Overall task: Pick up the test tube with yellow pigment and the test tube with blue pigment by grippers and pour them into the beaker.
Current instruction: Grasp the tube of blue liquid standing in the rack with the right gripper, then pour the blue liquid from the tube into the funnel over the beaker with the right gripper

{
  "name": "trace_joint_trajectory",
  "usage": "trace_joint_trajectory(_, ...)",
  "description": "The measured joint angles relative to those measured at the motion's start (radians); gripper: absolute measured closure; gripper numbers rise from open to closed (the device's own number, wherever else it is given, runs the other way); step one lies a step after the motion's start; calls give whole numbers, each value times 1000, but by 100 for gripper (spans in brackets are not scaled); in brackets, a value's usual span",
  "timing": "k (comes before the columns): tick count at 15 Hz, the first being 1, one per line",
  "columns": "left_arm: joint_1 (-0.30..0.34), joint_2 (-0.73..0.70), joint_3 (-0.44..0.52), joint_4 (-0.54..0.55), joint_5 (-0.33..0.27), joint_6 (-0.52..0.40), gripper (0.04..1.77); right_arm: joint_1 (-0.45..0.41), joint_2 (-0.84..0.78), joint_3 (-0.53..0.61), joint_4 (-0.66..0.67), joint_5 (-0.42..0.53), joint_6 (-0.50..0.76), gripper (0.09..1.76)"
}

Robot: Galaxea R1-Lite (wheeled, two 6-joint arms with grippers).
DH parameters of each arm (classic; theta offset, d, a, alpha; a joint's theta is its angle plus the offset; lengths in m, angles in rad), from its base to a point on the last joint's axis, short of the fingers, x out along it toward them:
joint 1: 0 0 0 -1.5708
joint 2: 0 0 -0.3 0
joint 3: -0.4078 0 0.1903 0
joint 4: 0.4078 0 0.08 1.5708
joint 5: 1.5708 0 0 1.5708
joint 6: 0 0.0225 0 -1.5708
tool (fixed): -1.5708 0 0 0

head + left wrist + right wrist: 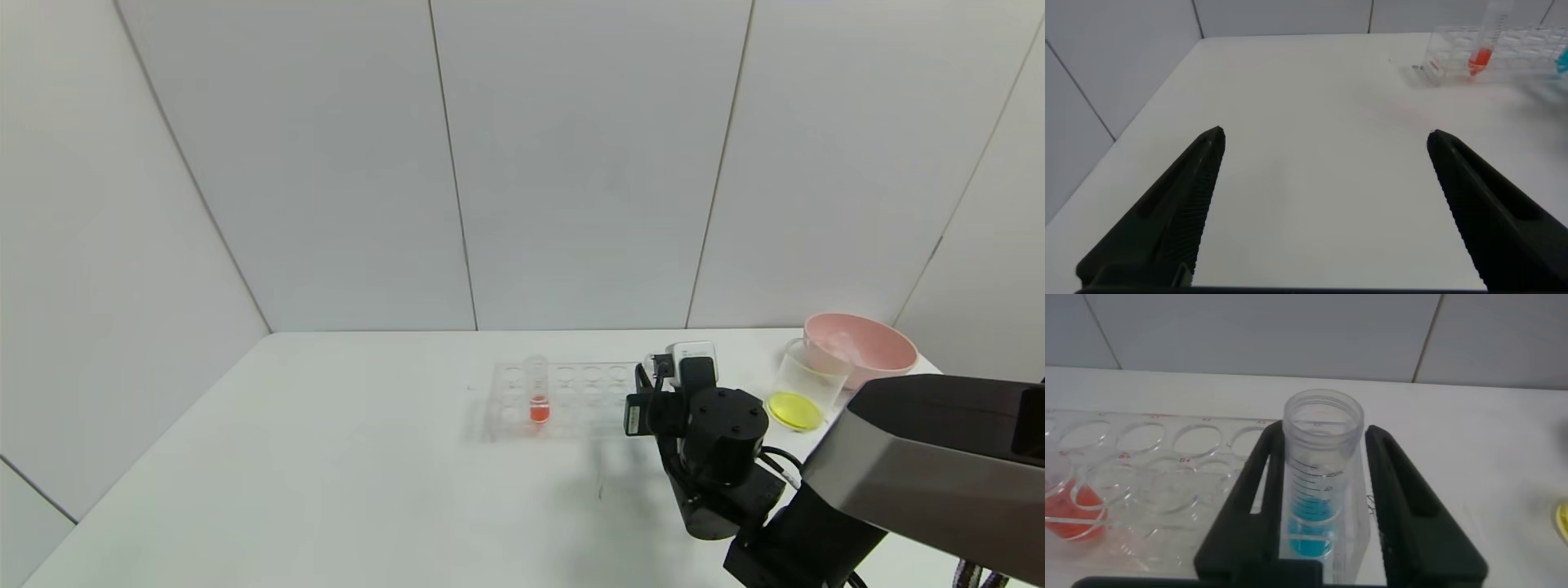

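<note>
Blue-pigment test tube [1319,498], upright in the rack [1159,469], is pinched by the right tool [1327,527]; a straight vertical lift is advised before pouring into the yellow-tinted beaker [804,384]. Left tool [1323,212] is spread, idle.

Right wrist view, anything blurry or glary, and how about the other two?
Right wrist view: blue tube sharp, right gripper fingers soft at the near edge. Left wrist view: left gripper sharp, rack slightly blurred. Head view: even light, faint shadow beside the rack, no glare.
</note>
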Motion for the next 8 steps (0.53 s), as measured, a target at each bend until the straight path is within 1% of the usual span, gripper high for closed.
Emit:
trace_joint_trajectory(1,0,0,0,0,0,0,5,-1,0,3,0,-2,0,136)
trace_joint_trajectory(8,0,0,0,0,0,0,5,-7,-10,2,1,-3,0,136)
